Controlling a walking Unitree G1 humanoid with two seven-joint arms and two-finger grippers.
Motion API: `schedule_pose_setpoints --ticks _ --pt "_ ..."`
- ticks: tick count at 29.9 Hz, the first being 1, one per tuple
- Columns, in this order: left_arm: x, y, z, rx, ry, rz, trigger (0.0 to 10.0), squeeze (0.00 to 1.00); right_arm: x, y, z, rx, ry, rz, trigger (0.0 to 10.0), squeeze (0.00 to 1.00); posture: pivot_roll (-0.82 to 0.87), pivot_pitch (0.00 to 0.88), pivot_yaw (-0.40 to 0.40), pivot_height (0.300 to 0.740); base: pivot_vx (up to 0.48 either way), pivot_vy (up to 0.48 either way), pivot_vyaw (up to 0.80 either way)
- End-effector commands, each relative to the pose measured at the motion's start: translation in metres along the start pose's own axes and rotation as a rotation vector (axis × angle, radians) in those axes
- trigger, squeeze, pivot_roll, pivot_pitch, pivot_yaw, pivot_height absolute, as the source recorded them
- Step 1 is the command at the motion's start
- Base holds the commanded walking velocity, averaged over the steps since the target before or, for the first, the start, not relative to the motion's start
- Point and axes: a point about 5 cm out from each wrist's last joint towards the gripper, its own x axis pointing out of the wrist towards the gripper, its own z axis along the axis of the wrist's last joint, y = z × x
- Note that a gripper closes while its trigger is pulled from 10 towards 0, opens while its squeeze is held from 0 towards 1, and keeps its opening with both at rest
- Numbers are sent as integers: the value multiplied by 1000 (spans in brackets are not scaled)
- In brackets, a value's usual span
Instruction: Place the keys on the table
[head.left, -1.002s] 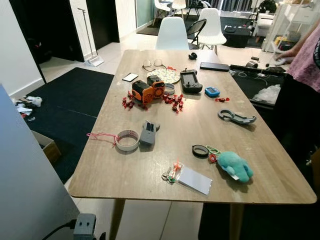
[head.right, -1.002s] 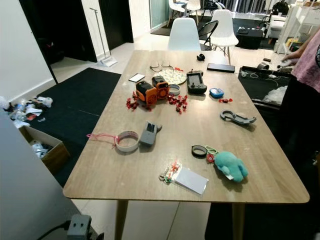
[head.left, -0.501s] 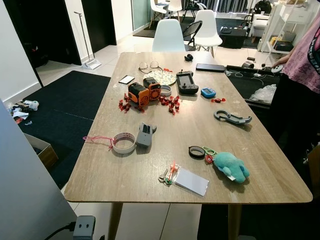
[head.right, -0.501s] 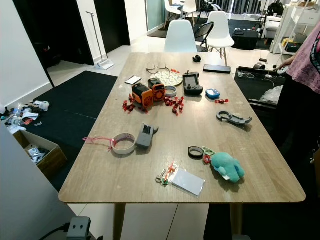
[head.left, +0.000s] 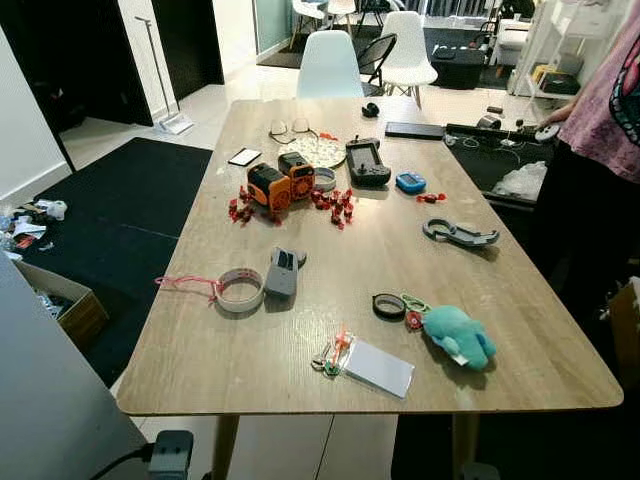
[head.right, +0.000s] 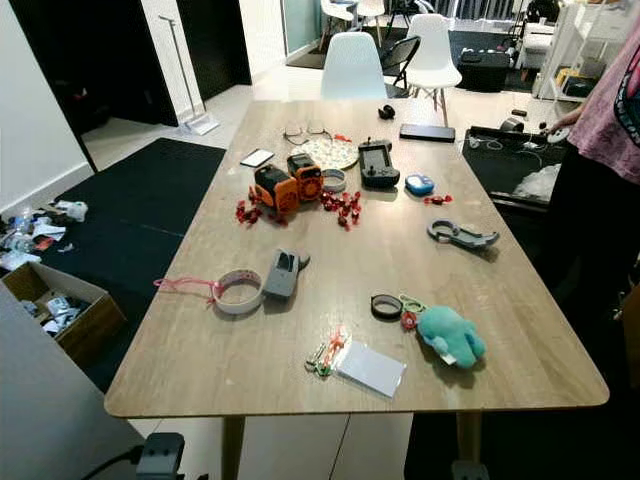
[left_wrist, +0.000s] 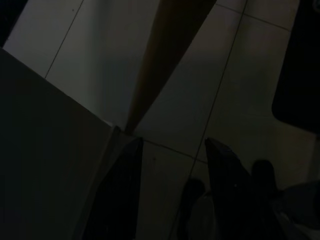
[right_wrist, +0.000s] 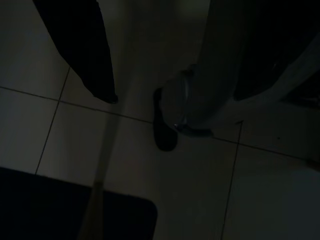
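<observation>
A small bunch of keys (head.left: 334, 352) with red and green tags lies on the wooden table (head.left: 220, 350) near its front edge, touching a white card (head.left: 379, 368). Nothing holds the keys. My left gripper (left_wrist: 172, 143) hangs low beside a table leg (left_wrist: 160, 55), over the tiled floor, open and empty. My right gripper (right_wrist: 175, 97) also hangs idle above the floor in the dark, open with nothing between its fingers.
On the table lie a teal plush toy (head.left: 457, 335), a tape roll (head.left: 240, 290), a grey device (head.left: 281, 272), an orange toy (head.left: 276, 183), red candies and a black controller (head.left: 366, 161). A person (head.left: 590, 150) stands at the right side. A cardboard box (head.left: 55, 300) sits on the floor at left.
The whole picture has shifted a little as the camera moved; the keys and the other things on the table lie where they were.
</observation>
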Motion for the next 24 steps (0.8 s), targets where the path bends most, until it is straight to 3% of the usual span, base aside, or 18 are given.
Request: schedule_pose_setpoints --ticks 1,15,24 --pt "-2 3 -5 8 28 4 10000 0 -1 1 -6 15 22 -8 10000 0 40 49 4 740 0 0 0" --pt "-4 10 -4 -18 6 37 10000 0 0 10 -6 -39 23 23 10000 0 45 46 -3 740 0 0 0" --pt "-7 11 -7 -25 -1 40 10000 0 0 9 -6 -60 27 24 10000 0 46 50 -6 740 -279 0 0"
